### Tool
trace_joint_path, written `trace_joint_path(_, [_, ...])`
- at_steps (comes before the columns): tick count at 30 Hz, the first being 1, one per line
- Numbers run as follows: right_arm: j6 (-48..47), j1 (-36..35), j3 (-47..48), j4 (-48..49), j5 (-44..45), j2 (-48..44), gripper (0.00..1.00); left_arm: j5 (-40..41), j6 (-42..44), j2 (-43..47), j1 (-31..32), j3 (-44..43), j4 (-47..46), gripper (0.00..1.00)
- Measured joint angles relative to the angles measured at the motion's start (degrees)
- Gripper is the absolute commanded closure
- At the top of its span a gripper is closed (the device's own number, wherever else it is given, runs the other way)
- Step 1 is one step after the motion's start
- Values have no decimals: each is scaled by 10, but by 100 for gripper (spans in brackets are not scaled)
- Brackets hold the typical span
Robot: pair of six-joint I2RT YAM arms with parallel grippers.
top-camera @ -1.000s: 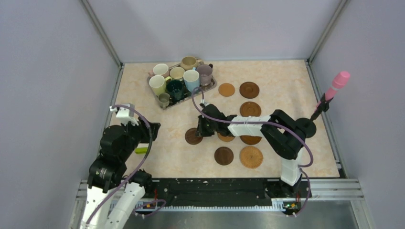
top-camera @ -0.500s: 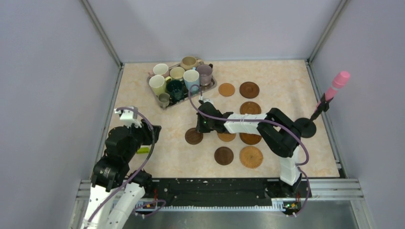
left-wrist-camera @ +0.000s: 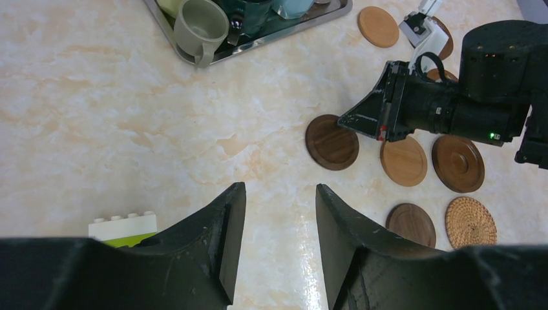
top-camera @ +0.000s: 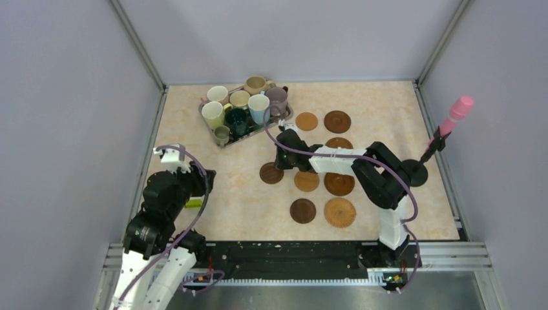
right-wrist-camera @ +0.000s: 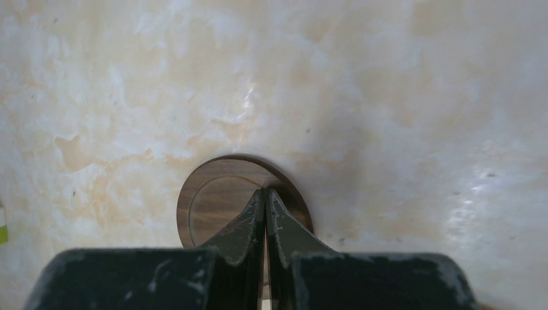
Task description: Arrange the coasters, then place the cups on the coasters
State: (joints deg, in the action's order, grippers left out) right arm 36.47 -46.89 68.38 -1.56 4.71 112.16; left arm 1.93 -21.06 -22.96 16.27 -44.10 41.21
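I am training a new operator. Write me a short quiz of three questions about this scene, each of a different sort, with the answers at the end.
1. True or false: all the cups stand in the tray.
2. Choose one. The right gripper is: A) open above a cup; B) shut, with its tips at a dark brown coaster; C) shut on the rim of the tray.
3. How many coasters lie on the table, counting the one partly hidden by the right arm?

Key: 1 true; 2 B; 3 eight.
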Motion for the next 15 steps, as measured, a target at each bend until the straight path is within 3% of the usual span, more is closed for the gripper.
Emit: trace_joint_path(15, [-54,102,18,-16,42,5,100,3,0,-1,0,0,0,50])
